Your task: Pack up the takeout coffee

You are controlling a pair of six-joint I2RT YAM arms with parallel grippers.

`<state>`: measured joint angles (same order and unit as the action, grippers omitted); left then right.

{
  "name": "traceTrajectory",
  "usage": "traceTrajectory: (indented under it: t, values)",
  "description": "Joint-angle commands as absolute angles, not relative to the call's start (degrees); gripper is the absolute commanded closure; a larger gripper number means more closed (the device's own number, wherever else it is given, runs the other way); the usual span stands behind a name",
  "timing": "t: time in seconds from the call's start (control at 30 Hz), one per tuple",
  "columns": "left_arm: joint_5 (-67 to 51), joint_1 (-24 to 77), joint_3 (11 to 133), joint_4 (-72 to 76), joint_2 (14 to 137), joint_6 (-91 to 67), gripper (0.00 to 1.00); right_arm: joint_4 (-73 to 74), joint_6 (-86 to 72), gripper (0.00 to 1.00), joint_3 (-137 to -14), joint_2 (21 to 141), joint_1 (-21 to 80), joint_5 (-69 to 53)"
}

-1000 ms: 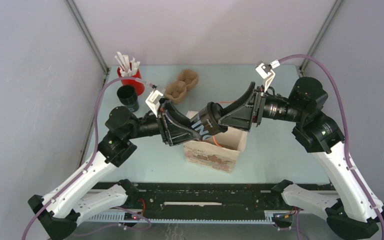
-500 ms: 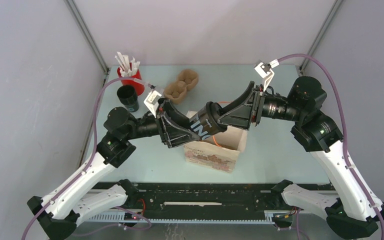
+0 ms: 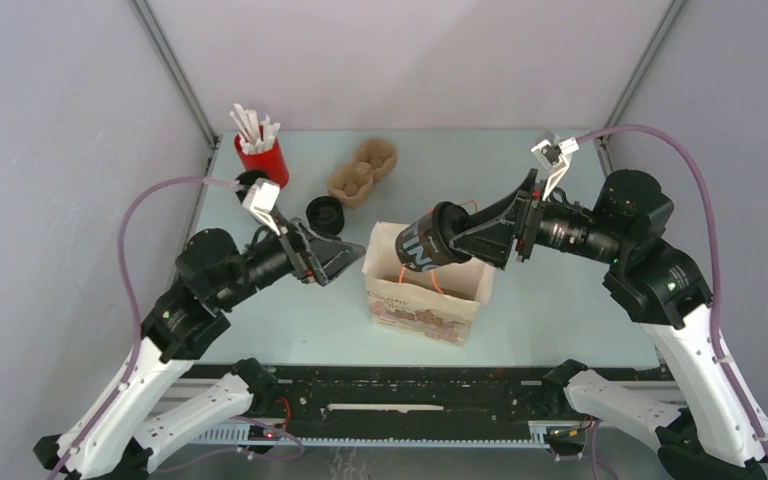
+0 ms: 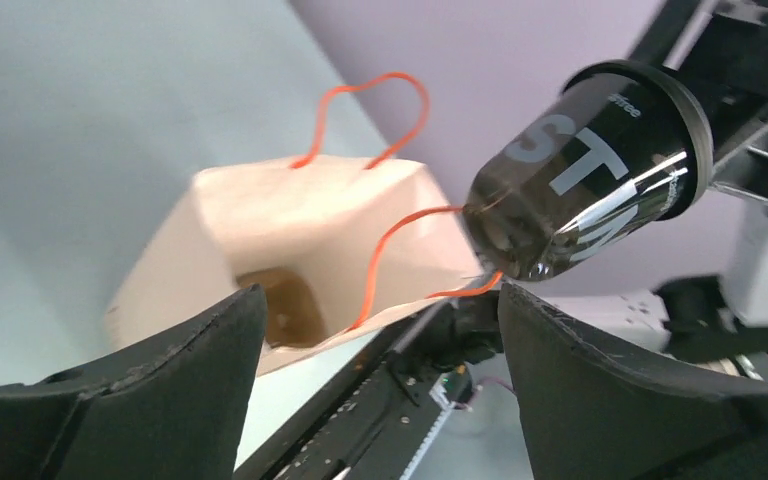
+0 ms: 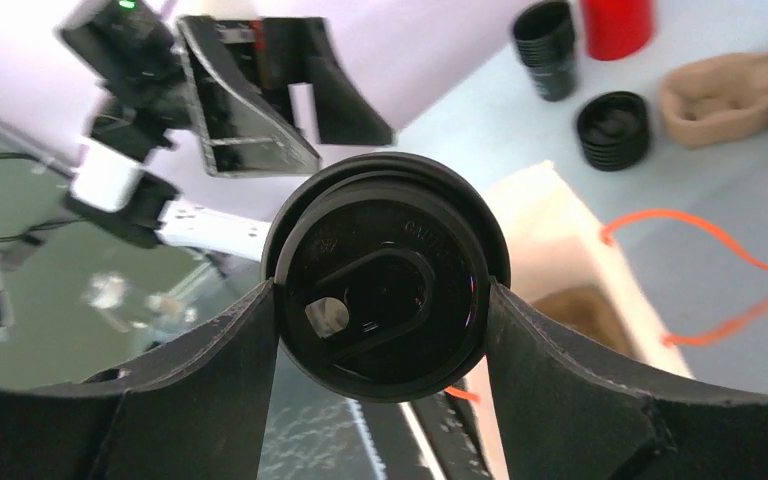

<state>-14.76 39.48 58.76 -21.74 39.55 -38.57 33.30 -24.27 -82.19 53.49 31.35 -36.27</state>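
The takeout coffee is a black cup with white lettering and a black lid. My right gripper is shut on its lid end and holds it tilted, base down-left, above the open cream paper bag. In the right wrist view the lid sits between both fingers. My left gripper is open and empty, just left of the bag. The left wrist view shows the cup over the bag with its orange handles.
A red cup of white sticks and a stack of black cups stand at the back left. A squat stack of black lids and a brown pulp carrier lie behind the bag.
My left gripper has let go of the cup and drawn back to the left of the bag. My right gripper keeps the cup alone, shifted slightly right over the bag.
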Motion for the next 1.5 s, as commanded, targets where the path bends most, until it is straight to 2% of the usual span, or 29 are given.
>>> traceTrajectory:
  t: [0.0,0.1,0.23,0.57,0.9,1.03,1.17,1.23,1.33,1.47]
  values:
    - [-1.1,38.9,63.6,-36.0,40.3,-36.6,0.13,42.5,-8.7,0.38,-84.6,52.1,31.0,-25.8]
    - [-2.6,39.1,66.3,-38.0,46.4,-33.7,0.18,44.8,-4.0,0.41,-84.9,52.5,31.1,-22.3]
    - [-0.3,39.7,68.9,-38.8,54.1,-30.3,0.29,47.2,-0.8,0.47,-86.7,54.0,33.0,-20.4]
    - [7.9,42.0,76.0,-41.3,67.7,-23.6,0.39,48.6,-1.0,0.47,-94.2,54.1,40.2,-17.6]
    - [8.1,43.1,82.0,-44.3,75.2,-21.5,0.51,54.1,2.1,0.48,-98.1,55.3,44.4,-10.7]
    - [8.3,44.0,81.7,-44.3,76.0,-21.0,0.61,55.4,3.3,0.48,-97.8,56.0,46.1,-7.2]
    - [9.2,44.4,81.4,-42.7,76.0,-18.4,0.86,56.1,4.1,0.48,-97.3,56.7,47.7,-4.9]
    - [10.6,45.1,80.6,-39.9,74.8,-15.8,0.94,56.6,5.6,0.49,-96.8,57.3,48.9,-2.7]
    - [12.8,47.1,76.2,-32.3,70.2,-11.1,1.00,57.2,7.4,0.49,-96.5,58.4,51.7,1.3]
    - [14.4,47.8,65.9,-20.3,60.2,-10.9,1.00,57.6,8.4,0.50,-97.6,60.6,58.4,7.3]
